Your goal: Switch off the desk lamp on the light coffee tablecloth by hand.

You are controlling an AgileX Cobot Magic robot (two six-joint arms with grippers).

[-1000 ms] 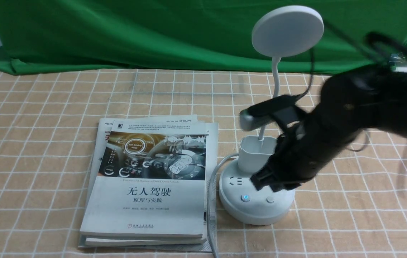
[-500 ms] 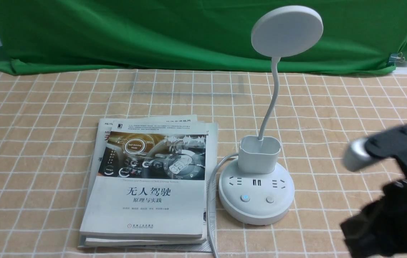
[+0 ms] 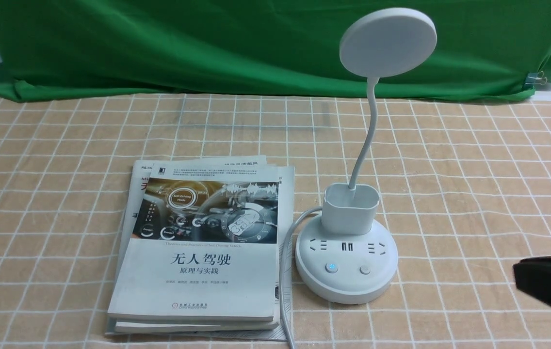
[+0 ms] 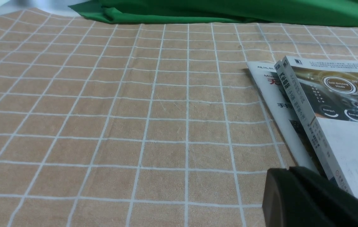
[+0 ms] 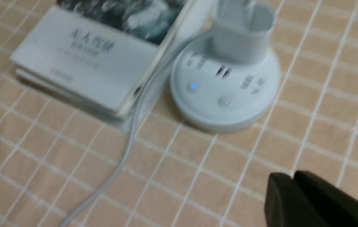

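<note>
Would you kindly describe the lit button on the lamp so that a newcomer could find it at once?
On the light coffee tablecloth, beside the stack of books, stands the desk lamp. Two round buttons sit on the front of its base. The lit button is the one nearer the books, marked by a blue glow; the other button is plain.

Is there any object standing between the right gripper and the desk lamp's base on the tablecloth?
Nothing visible stands between them. Only bare light coffee tablecloth lies between the right gripper and the desk lamp. The books and the cord are on the lamp's left side, away from this gripper.
</note>
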